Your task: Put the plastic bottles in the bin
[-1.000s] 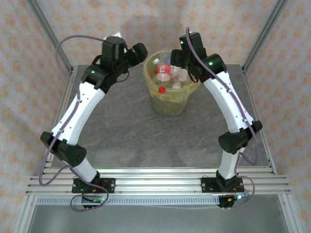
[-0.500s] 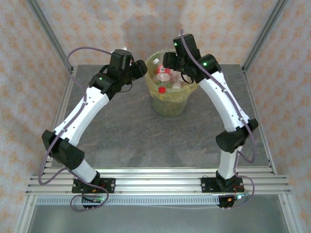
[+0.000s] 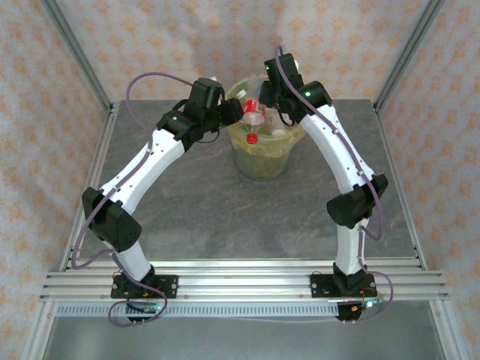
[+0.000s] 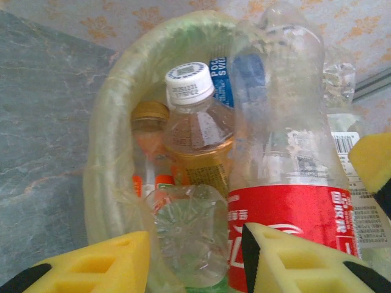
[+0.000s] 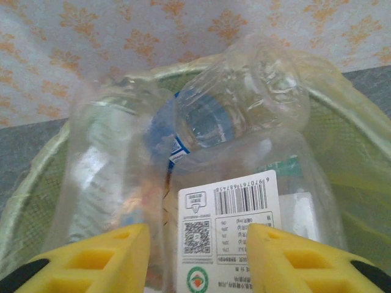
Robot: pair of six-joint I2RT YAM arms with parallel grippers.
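Observation:
The bin [image 3: 262,163] stands at the back middle of the table with several plastic bottles in it; a red-labelled bottle [image 3: 253,109] lies on top. My left gripper [image 3: 231,112] is at the bin's left rim and my right gripper [image 3: 264,96] is over its far rim. In the left wrist view, the left gripper [image 4: 195,235] has its jaws apart above a clear bottle's base [image 4: 186,241], beside a red-labelled bottle [image 4: 287,210] and a white-capped bottle [image 4: 195,128]. The right gripper [image 5: 198,229] is open over a white-labelled bottle [image 5: 238,226], not touching it.
The bin's yellowish bag lining [image 4: 113,122] folds over its rim [image 5: 351,146]. Grey tabletop [image 3: 187,195] lies between the arms and the bin. A metal frame post [image 3: 79,56] and patterned walls close in the back and sides.
The left arm has swung right, bringing its gripper up to the bin's rim. The right gripper has shifted a little left and back over the bin.

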